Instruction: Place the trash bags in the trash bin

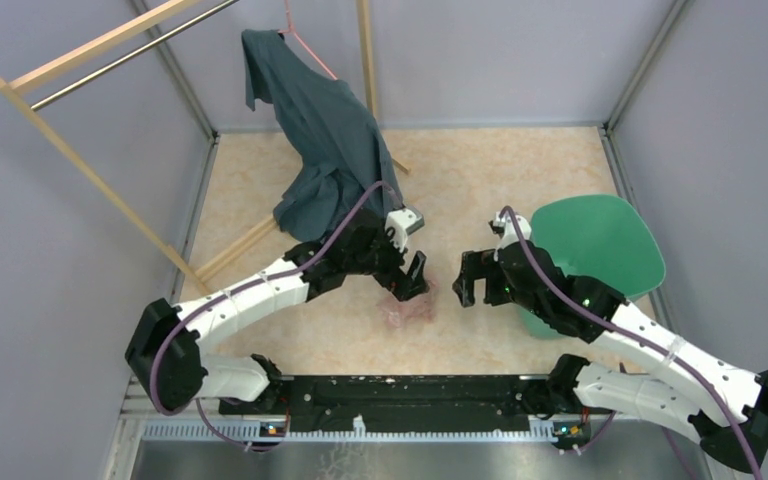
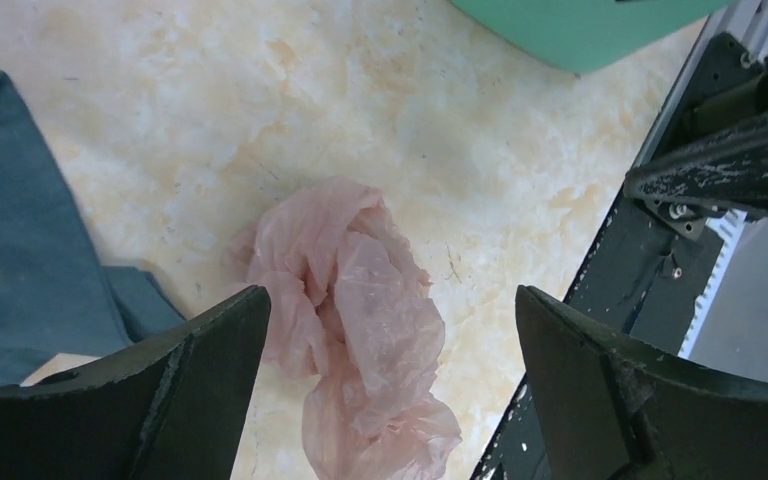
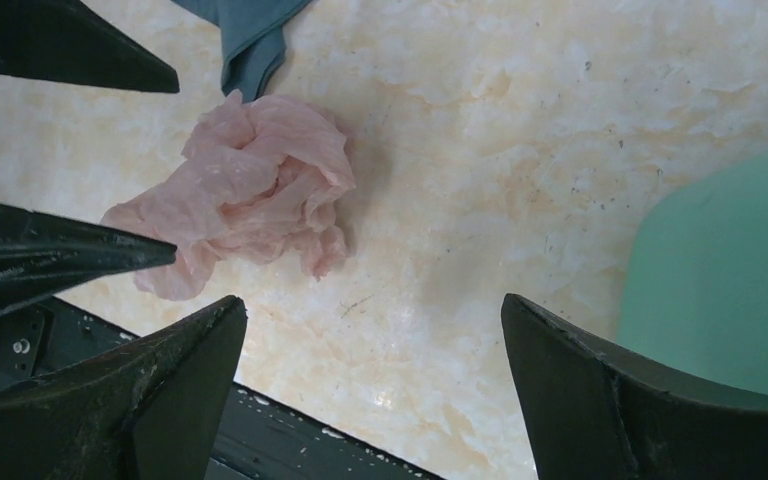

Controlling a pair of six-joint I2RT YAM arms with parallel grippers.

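The pink trash bag (image 2: 355, 320) lies crumpled on the marbled table (image 1: 500, 170), outside the trash bin (image 1: 590, 250).

Top view: the bag is partly hidden beneath the left gripper (image 1: 412, 282). The green bin sits to the right, partly behind the right arm.

Left wrist view: the bag shows mostly, cut off by the bottom edge, with that gripper's fingers spread wide either side of it.

Right wrist view: the right gripper (image 3: 375, 305) is likewise spread and empty. The bag lies ahead to its left, the bin wall at its right.

A blue-grey shirt (image 1: 325, 140) hangs on a wooden rack (image 1: 90, 170), its hem near the bag.
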